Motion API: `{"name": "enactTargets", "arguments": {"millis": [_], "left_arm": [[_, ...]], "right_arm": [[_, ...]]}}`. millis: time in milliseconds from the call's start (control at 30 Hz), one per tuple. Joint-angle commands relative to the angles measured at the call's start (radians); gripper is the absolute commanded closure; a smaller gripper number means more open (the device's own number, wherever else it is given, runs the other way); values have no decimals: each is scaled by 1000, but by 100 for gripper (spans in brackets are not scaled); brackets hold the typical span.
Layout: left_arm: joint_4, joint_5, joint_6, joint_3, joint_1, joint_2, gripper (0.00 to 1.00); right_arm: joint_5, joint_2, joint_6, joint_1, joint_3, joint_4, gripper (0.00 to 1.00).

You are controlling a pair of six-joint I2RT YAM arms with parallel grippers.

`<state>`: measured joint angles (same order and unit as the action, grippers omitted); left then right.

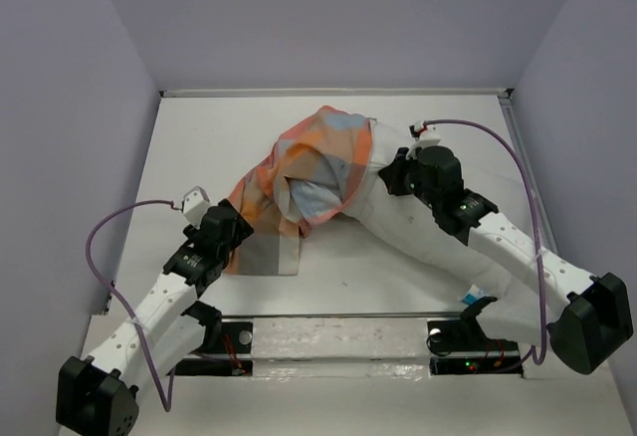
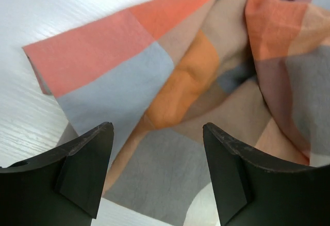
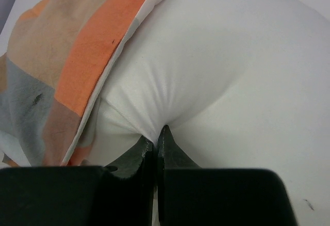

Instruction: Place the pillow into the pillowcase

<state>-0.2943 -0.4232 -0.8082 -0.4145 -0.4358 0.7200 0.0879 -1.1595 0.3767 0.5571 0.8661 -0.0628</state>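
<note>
Our right fingers (image 3: pixel 147 151) clamp a pinch of pillow (image 3: pixel 232 71), our left fingers (image 2: pixel 90 159) stand apart just above the pillowcase (image 2: pixel 154 81) on the worktop (image 2: pixel 31 9)

No legible text, brand, number or sign appears in any view. The pillow (image 1: pixel 398 229) carries a small blue-and-white tag (image 1: pixel 472 296) at its 5 o'clock corner in the top view; any print on it is too small to read
</note>
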Motion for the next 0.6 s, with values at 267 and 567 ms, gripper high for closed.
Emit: {"name": "enactTargets", "arguments": {"millis": [267, 567], "left_arm": [[227, 38, 44, 33, 170, 304, 52], [383, 70, 170, -128, 333, 531, 100]], "right_arm": [[-60, 84, -1, -5, 1, 109, 100], [-126, 81, 8, -5, -9, 118, 100]]}}
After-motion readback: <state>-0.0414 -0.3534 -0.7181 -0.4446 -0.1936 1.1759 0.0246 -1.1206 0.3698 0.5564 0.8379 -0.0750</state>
